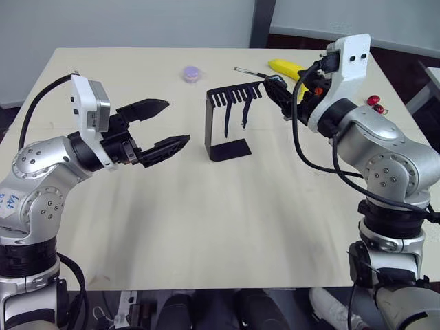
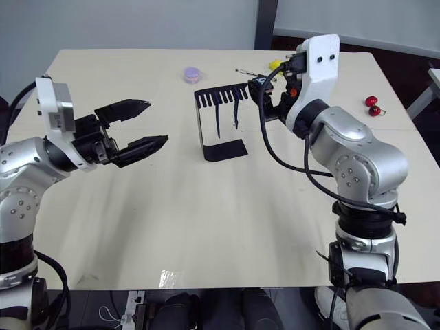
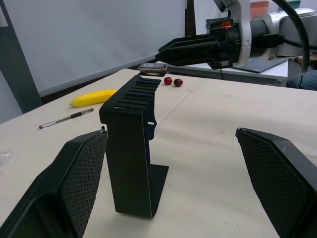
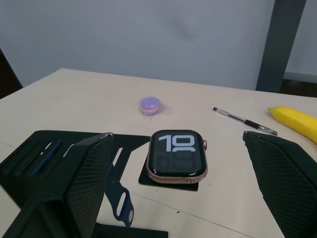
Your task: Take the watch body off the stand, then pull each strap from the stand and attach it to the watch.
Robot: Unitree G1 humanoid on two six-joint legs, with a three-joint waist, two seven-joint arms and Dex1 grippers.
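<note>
Watch body (image 4: 177, 157) atop stand (image 1: 227, 120); right end effector (image 4: 178, 188) spread around it, left end effector (image 1: 165, 130) spread.

Silver-grey jointed arms, white wrist housings (black cables looping), black fingers (image 1: 162, 128).

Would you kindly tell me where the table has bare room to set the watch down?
The wide near half of the table, in front of the stand, is bare. The far right is crowded: pen, banana, red cherries.

Black stand (image 3: 130, 148) upright between open jaws, watch body (image 3: 152, 68) on its top arm (right gripper (image 3: 171, 49) beside it)
</note>
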